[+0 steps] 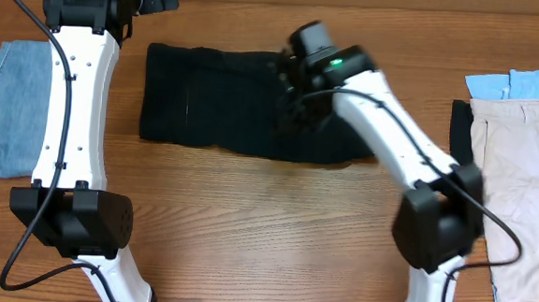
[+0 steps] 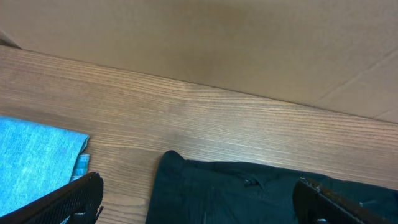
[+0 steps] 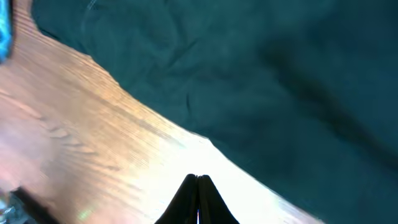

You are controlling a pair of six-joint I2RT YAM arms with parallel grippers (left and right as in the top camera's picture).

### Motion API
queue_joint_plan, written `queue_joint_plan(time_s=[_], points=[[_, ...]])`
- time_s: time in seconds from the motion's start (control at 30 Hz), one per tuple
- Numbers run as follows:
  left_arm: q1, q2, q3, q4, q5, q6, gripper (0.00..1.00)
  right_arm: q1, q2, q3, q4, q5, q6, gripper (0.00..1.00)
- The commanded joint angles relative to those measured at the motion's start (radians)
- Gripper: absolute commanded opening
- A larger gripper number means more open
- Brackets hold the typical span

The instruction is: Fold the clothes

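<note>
**Item: black shorts-like garment (image 1: 216,101).**
- Location: it lay flat on the worktop (image 1: 246,225), toward the back and between your two arms.
- Long axis: it ran left to right across the worktop, with the short edges facing the arms. Which end was the waist could not be told.

**Item: your right pincer (image 3: 198,180).**
- State: clenched, tips pressed together, nothing visible between them.
- Position: overhead it sat above the garment's right part. Its own blurred view showed the tips over bare wood, just beside the cloth's edge.

**Item: your left pincer (image 2: 199,186).**
- State: released, fingers (image 2: 81,199) spread wide and holding nothing.
- Position: it hovered at the garment's far left corner.

**Other stock.**
- Denim piece (image 1: 0,106) at the left.
- Beige (image 1: 520,185) and light blue (image 1: 517,84) pieces at the right, well apart from the black one.

**Step, as judged.** The garment was laid out and you gripped no edge, so you were between folds.

**Next move, as judged.** You needed to open the right pincer and pinch one short edge at its corners. Then you would carry it across the long axis onto the opposite end, keeping the layers square.
</note>
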Motion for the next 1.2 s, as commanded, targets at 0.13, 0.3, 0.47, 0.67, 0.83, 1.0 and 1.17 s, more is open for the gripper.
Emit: queue_joint_plan(time_s=[0.13,0.3,0.47,0.67,0.83,1.0,1.17], points=[[0.001,0.006,0.0,0.003,0.009,0.0,1.0,0.077,0.116,-0.003,0.084,0.1,0.097,0.04],[0.001,0.006,0.0,0.003,0.009,0.0,1.0,0.078,0.153,-0.003,0.11,0.111,0.123,0.04],[0.0,0.006,0.0,0.003,0.009,0.0,1.0,0.084,0.162,-0.035,0.123,0.106,0.15,0.04],[0.0,0.006,0.0,0.003,0.009,0.0,1.0,0.105,0.162,-0.119,0.211,0.072,0.172,0.04],[0.0,0.006,0.0,0.003,0.009,0.0,1.0,0.136,0.162,-0.214,0.304,0.074,0.218,0.04],[0.0,0.006,0.0,0.003,0.01,0.0,1.0,0.137,0.153,-0.239,0.333,0.099,0.22,0.04],[0.0,0.006,0.0,0.003,0.009,0.0,1.0,0.133,0.049,-0.126,0.304,0.111,0.197,0.04]])
